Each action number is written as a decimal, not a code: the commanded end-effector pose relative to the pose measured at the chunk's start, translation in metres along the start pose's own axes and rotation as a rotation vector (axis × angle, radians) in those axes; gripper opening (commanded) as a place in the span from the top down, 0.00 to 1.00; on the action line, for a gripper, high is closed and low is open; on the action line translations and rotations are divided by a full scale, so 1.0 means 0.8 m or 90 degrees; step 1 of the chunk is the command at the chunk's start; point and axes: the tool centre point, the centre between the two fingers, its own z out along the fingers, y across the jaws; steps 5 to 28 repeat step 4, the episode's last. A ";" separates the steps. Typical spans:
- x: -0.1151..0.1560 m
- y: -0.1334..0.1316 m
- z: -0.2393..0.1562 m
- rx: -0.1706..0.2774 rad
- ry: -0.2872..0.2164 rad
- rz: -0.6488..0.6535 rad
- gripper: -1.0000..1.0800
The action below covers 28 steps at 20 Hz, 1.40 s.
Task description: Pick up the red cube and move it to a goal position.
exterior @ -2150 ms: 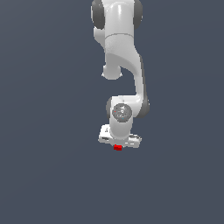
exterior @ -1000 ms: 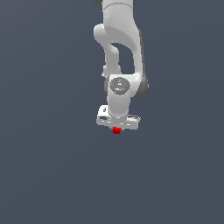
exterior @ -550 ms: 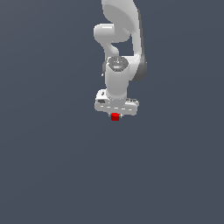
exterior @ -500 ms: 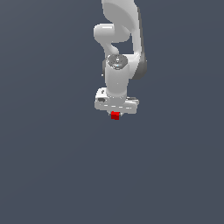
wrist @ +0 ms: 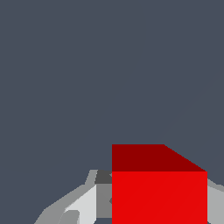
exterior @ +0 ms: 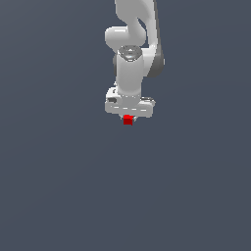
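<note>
The red cube (exterior: 128, 120) is a tiny bright red block held just under my white gripper (exterior: 128, 117), in the upper middle of the exterior view. The gripper is shut on it. In the wrist view the red cube (wrist: 159, 188) looms large between the grey fingers (wrist: 83, 205), one finger on each side of it. The cube is off the dark grey floor, carried in the air. The fingertips are mostly hidden by the gripper body in the exterior view.
The white arm (exterior: 132, 54) rises from the gripper to the exterior view's upper edge. A plain dark grey floor (exterior: 59, 186) fills both views. No goal marker shows.
The arm has carried the red cube upward in the exterior view, and a little toward the exterior view's left. The cube stays gripped throughout.
</note>
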 end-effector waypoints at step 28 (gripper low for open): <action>-0.005 0.002 -0.007 0.000 0.000 0.000 1.00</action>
